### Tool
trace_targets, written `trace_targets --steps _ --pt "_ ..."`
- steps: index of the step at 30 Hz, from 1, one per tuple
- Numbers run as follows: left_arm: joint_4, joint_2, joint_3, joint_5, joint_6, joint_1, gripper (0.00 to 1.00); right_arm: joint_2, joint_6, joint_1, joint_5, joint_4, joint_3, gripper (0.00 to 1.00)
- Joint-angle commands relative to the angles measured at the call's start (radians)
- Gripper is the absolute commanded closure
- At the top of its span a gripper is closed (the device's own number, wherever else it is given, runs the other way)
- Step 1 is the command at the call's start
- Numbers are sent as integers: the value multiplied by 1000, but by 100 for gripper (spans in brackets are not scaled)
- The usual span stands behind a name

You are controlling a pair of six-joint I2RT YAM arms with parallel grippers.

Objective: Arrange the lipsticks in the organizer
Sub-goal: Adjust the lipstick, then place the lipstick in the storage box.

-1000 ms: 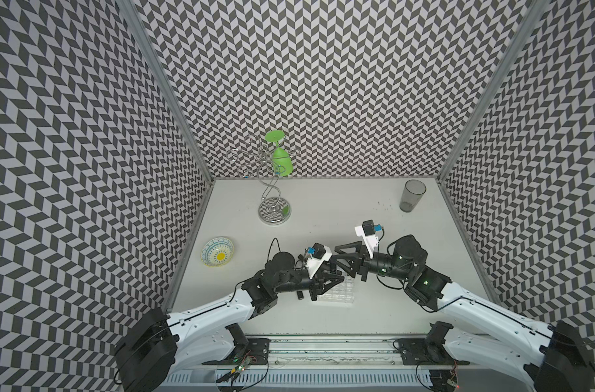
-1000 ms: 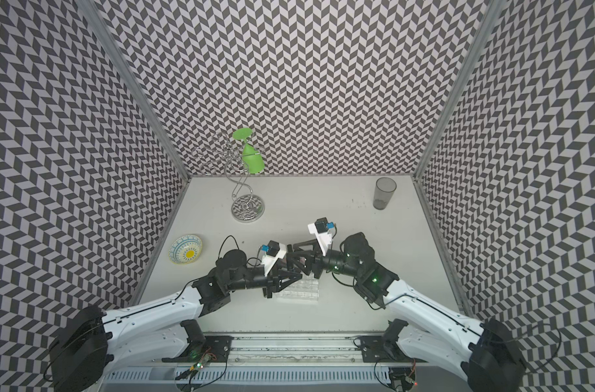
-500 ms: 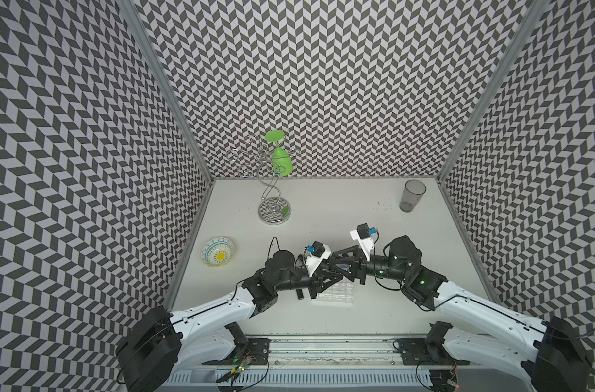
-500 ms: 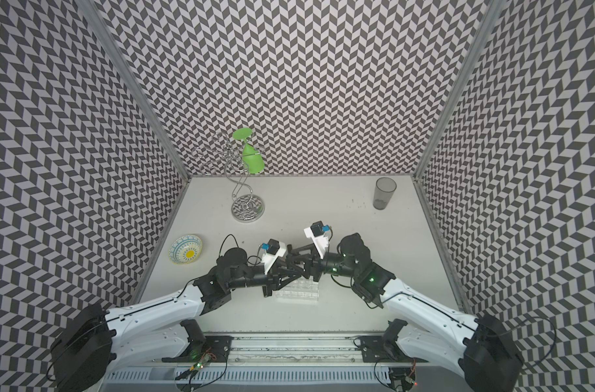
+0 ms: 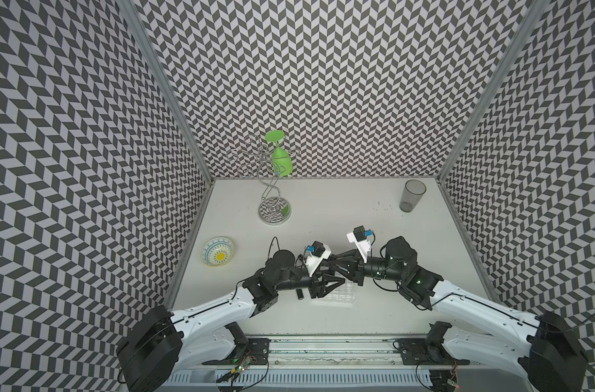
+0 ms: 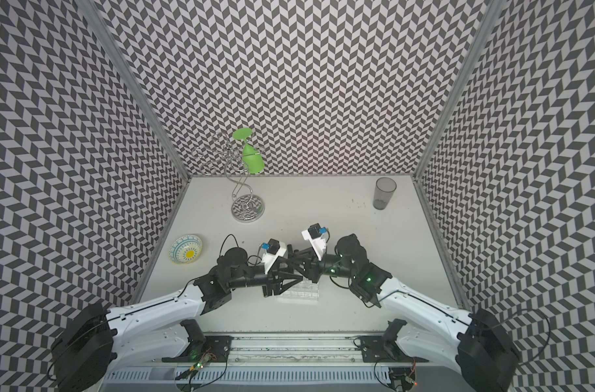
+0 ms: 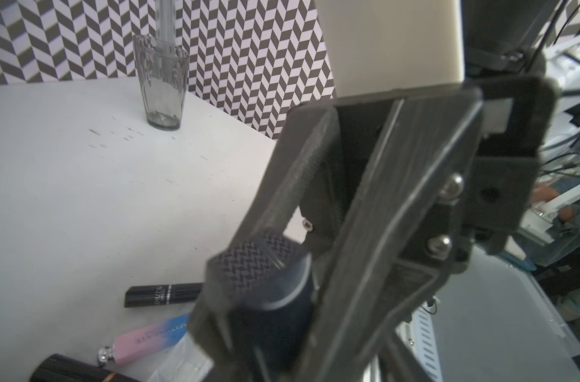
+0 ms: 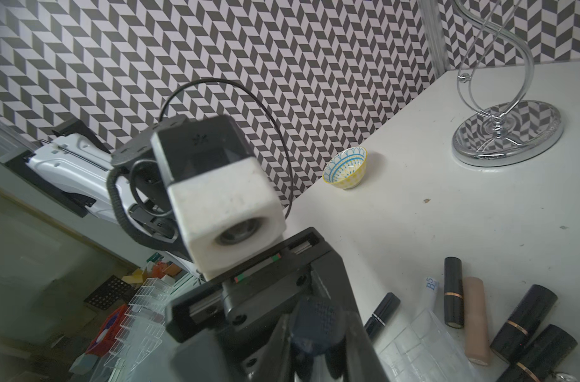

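Between the two arms, over the near middle of the table (image 5: pixel 323 217), a dark lipstick (image 7: pixel 268 281) hangs clear of the surface. It stands close to upright: both wrist views look down on its glossy cap end, with the barrel running away beneath, though the exact lean is hard to read. The right gripper (image 8: pixel 318 330) pinches it, one finger (image 7: pixel 282 191) on each side of the barrel. The left gripper (image 5: pixel 335 288) meets it nose to nose. Its jaws look spread, standing off the tube rather than pressing it, so by my reading the right arm alone carries the load. Just under this meeting point lies the organizer (image 5: pixel 343 300), a clear tray of small square cells flat on the table; the cells that show in the right wrist view look empty. Around the tray other tubes lie on their sides, among them a black lipstick (image 8: pixel 453 291), a beige lipstick (image 8: pixel 476 317) touching it along its length, and a pink-and-blue lipstick (image 7: pixel 146 337). The coming move, as I judge it, turns on one thing: the tray lies downward from the pincer rather than off to a side. The tube's long axis must therefore point straight into a cell mouth. The right arm, holding the tube and nearest the tray, is the one placed to lower it, once the left fingers are out of its path.
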Motion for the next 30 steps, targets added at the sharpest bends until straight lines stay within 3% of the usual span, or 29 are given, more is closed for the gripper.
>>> trace_targets --steps 1,5,8,12,16,19,25,30 --pt "25 -49 -22 -43 0 -2 1 -43 -13 7 74 37 -26 85" --pt "36 -157 -100 -148 -21 1 1 -85 -13 6 136 43 -55 86" --pt "67 -260 -167 -227 -73 12 0 -108 85 -8 144 87 -90 87" --pt "9 -327 -175 -306 -152 26 0 -93 259 -51 32 157 -118 90" --pt "14 -373 -194 -340 -222 35 1 -43 434 -133 -232 236 -117 100" --pt "56 -416 -230 -337 -244 36 0 -22 512 -141 -284 303 -118 100" --pt "36 -489 -263 -264 -77 35 1 26 600 -141 -326 385 -110 100" --pt "-15 -554 -273 -304 -22 34 1 68 666 -141 -371 480 -99 100"
